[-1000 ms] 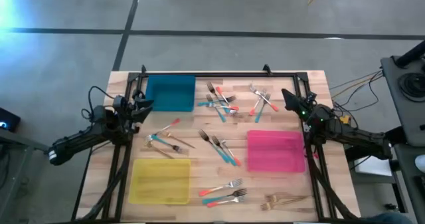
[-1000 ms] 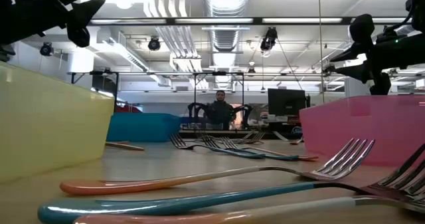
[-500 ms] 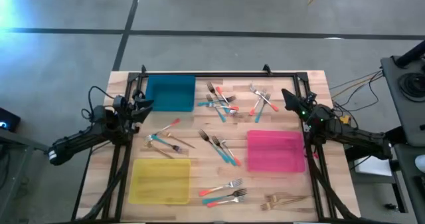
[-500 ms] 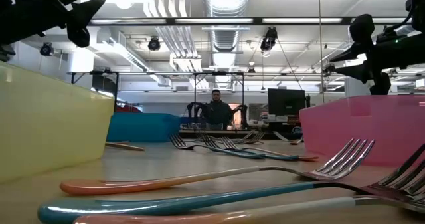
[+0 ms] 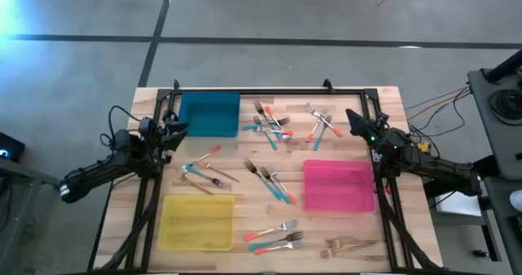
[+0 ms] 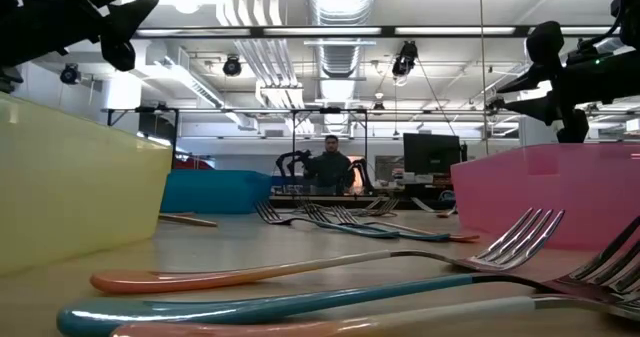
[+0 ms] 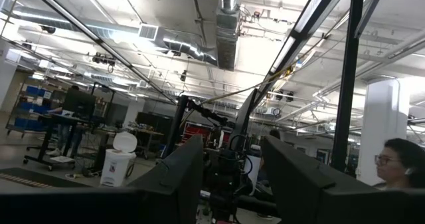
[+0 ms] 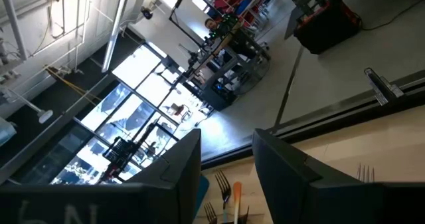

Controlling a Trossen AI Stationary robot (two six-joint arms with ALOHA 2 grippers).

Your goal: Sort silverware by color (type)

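Nearest the front edge of the wooden table, the gold forks lie close to the rim, so a careless sweep there could likely push one off. Just behind, coral and teal forks overlap beside the yellow tray; a grasp there risks lifting two colours at once. In the middle, the teal-handled forks sit close to the pink tray, which leaves little room for fingers on that side. A mixed handful lies toward the left.

The left gripper hovers at the left edge beside the teal tray, fingers parted and empty. The right gripper hangs at the right edge behind the pink tray, likewise spread with nothing held.

Farthest back, the tangled piles and are the likeliest trouble: crossed handles could drag neighbours. The black frame rail limits reach behind them; open board lies between the trays.
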